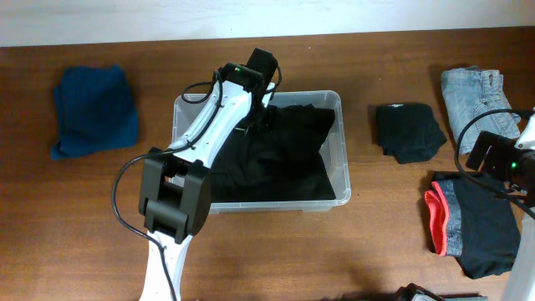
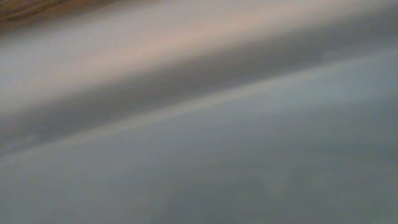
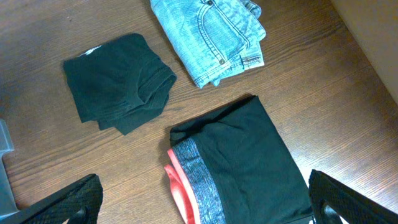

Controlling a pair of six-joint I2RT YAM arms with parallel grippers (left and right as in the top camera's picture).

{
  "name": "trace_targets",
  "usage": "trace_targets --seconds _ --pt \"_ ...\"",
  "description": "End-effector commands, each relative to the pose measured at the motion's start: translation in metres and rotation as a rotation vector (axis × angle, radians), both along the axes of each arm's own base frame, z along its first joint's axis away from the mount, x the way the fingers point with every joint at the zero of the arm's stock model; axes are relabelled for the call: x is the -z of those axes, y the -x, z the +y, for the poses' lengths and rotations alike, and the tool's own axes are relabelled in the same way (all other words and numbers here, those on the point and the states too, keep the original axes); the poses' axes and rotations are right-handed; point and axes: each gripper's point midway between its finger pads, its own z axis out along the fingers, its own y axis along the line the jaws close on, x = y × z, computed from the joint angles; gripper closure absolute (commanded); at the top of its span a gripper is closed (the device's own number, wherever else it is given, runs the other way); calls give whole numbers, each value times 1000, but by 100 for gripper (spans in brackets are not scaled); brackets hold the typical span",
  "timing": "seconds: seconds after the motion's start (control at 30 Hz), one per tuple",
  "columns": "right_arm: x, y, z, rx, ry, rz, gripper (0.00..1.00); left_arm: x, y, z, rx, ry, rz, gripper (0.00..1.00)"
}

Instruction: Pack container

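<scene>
From overhead: container (image 1: 342,134) mid-table, mouth up, long axis left-right, black clothes (image 1: 292,159) inside, left gripper (image 1: 255,117) in it, clenched; on cloth or not, cannot tell. Left wrist view: blur. Right wrist view: right gripper (image 3: 202,186) released above shorts (image 3: 249,155).

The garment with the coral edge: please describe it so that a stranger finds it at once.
From the clear container mid-table, look to the right end of the table. Of three folded clothes there, the garment is nearest the front edge. Unlike the plain black cloth and the jeans, it has a grey band and coral edge.
</scene>
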Motion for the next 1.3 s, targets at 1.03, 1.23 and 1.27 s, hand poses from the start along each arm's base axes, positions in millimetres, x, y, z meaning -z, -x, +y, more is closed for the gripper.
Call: trace_targets --seconds 1.03,1.23,1.27 --pt "-5 0 -1 10 2 -17 2 41 -3 -22 -3 58 4 99" --pt "-5 0 -1 10 2 -18 2 39 -14 -19 -18 69 -30 99" --pt "-5 0 -1 10 2 -17 2 39 -16 -16 -24 66 -32 99"
